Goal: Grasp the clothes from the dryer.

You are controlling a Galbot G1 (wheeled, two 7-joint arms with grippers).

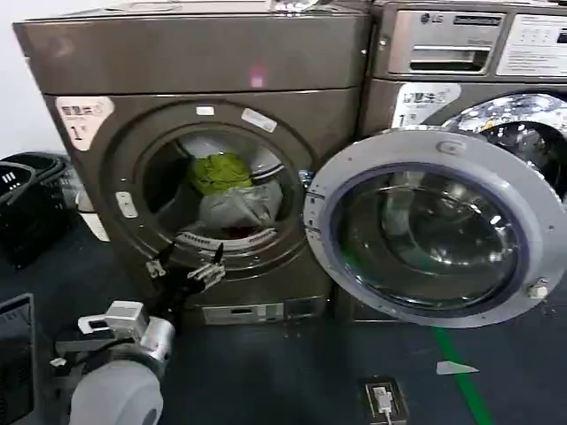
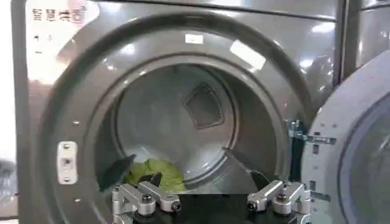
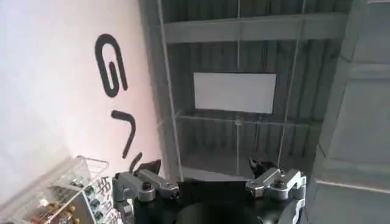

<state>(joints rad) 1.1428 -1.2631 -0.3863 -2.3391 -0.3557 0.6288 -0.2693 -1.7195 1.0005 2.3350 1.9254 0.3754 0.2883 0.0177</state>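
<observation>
Head view: a dark floor (image 1: 266, 372) runs under the dryer (image 1: 190, 62), crossed by a green tape line (image 1: 461, 376) near the foot of the open door (image 1: 434, 230). That door hangs swung out beside the porthole, partly covering the second machine (image 1: 469, 53) with the drawer panel just next to the dryer. A black basket (image 1: 31, 199) stands on the floor on the dryer's other side, cut off by the frame edge. A small plug-like item (image 1: 383, 400) lies on the floor in front of the door.

The clothes (image 1: 232, 188) sit inside the drum, the lime-green garment above the pale grey-white one. In the left wrist view only a patch of green cloth (image 2: 155, 173) shows low in the drum, behind the fingers.

The left gripper (image 1: 186, 266) hangs just outside the lower rim of the porthole, fingers spread wide and holding nothing (image 2: 207, 204).

The right gripper (image 3: 207, 182) points away from the dryer toward a white wall and a grey ribbed ceiling, its fingers spread wide and empty. A wire rack (image 3: 67, 195) of small goods appears beside it, too indistinct to identify.
</observation>
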